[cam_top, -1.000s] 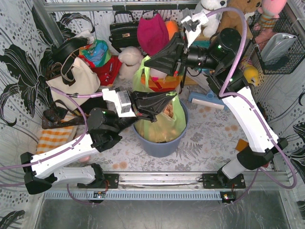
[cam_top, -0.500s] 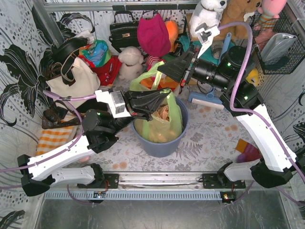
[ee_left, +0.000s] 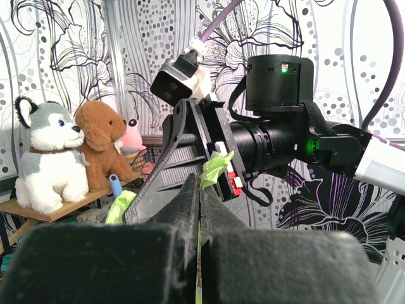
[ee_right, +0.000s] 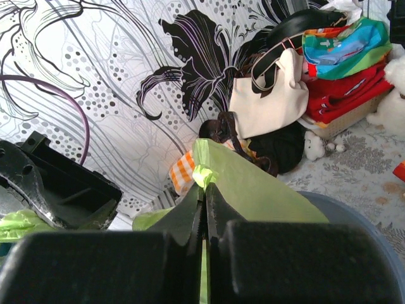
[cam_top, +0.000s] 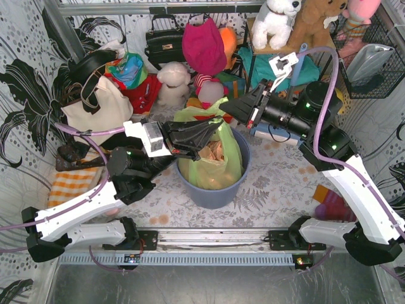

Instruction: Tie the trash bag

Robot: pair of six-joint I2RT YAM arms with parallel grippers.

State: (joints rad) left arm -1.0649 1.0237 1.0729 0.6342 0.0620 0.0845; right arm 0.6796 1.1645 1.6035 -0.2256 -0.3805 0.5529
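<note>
Right end effector point(cam_top: 223, 106) lowered, left end effector point(cam_top: 217, 128) nudged left — both pinching trash bag point(cam_top: 219, 168)

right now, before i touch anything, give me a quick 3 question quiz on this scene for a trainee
1. True or false: the left gripper and the right gripper are each shut on plastic of the trash bag.
2. The trash bag sits in: A) the blue bin; B) the cream tote; C) the wire basket.
3. Short answer: what can be seen inside the bag?
Key: 1 true; 2 A; 3 crumpled brown paper.
</note>
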